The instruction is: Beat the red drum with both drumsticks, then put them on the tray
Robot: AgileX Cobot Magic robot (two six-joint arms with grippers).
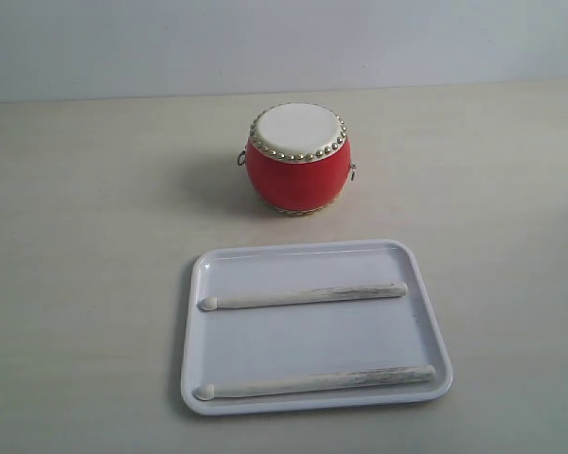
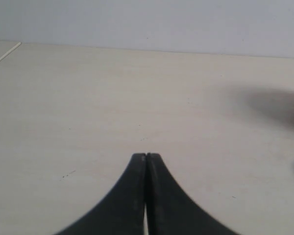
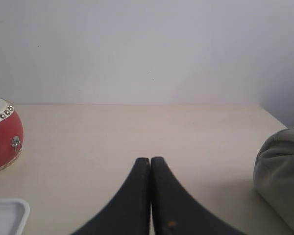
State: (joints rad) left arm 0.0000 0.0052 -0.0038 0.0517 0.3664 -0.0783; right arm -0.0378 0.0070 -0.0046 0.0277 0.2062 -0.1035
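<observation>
The red drum stands upright on the table behind the white tray. Two pale drumsticks lie in the tray, roughly parallel: one toward the drum side, the other along the near rim. Neither gripper shows in the exterior view. In the left wrist view my left gripper is shut with nothing between its black fingers, over bare table. In the right wrist view my right gripper is shut and empty too; the drum and a corner of the tray lie off to one side of it.
A pale wooden table carries everything, with a plain wall behind. A grey-green cloth-like mass sits at the table's edge in the right wrist view. A dark shadow falls on the table in the left wrist view.
</observation>
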